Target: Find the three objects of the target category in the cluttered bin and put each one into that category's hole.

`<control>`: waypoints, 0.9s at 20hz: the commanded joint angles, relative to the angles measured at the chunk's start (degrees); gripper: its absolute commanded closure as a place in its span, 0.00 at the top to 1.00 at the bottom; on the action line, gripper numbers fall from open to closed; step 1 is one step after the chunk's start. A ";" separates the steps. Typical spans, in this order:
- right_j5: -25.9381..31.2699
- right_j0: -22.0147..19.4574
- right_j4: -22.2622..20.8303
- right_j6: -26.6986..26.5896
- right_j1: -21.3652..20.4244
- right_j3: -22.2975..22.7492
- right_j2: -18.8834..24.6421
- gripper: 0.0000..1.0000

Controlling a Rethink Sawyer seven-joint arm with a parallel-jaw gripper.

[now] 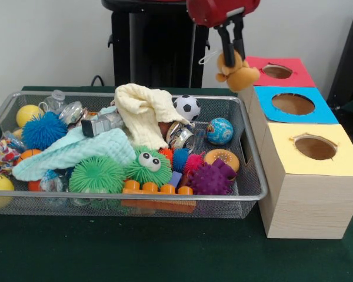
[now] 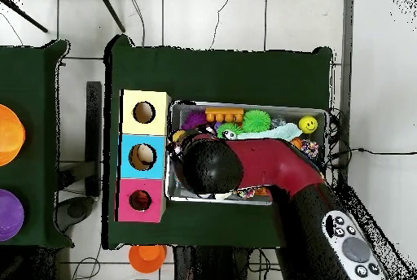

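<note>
Tan-brown and soft, the plush animal [image 1: 237, 71] hangs in the air, pinched between the two black fingers of the gripper [image 1: 230, 54]. It dangles by the far right corner of the wire bin [image 1: 250, 154], just beside the red-topped box and not yet over the round hole [image 1: 277, 71] in that red top. The red box sits at the far end of the row, nearest the robot's edge of the table, with the blue-topped box [image 1: 294, 104] next and the yellow-topped box [image 1: 315, 147] closest to the front edge. The step now looks like carrying the toy across to the red hole. To do it well, the arm should slide sideways until the toy hangs right above the middle of the hole, then go down a little before letting go, because the floppy toy swings and could catch on the rim. Back in the bin lie a green fuzzy ball with googly eyes [image 1: 148, 166], spiky balls, cloths and a small soccer ball [image 1: 187, 107]. From above, the arm hides the toy.
</note>
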 commanded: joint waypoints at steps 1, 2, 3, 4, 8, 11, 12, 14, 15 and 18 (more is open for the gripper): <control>0.11 1.95 3.39 15.37 1.53 6.74 -5.70 0.00; 0.30 2.12 3.73 15.05 1.70 7.03 -5.89 0.00; 1.25 2.82 3.43 14.65 2.01 7.06 -6.62 0.00; 1.58 3.11 3.52 14.37 2.15 7.25 -6.87 0.00; 2.01 4.53 4.61 14.17 2.76 8.08 -7.68 0.00; 2.06 5.66 5.52 14.61 3.59 8.79 -8.36 0.00; 2.31 5.95 5.90 14.62 3.93 8.66 -8.55 0.00; 2.43 6.56 7.11 14.80 4.57 9.09 -8.71 0.00; 2.52 7.02 7.68 14.97 4.81 9.11 -8.83 0.00; 2.50 8.31 9.03 15.26 4.76 9.24 -9.32 0.00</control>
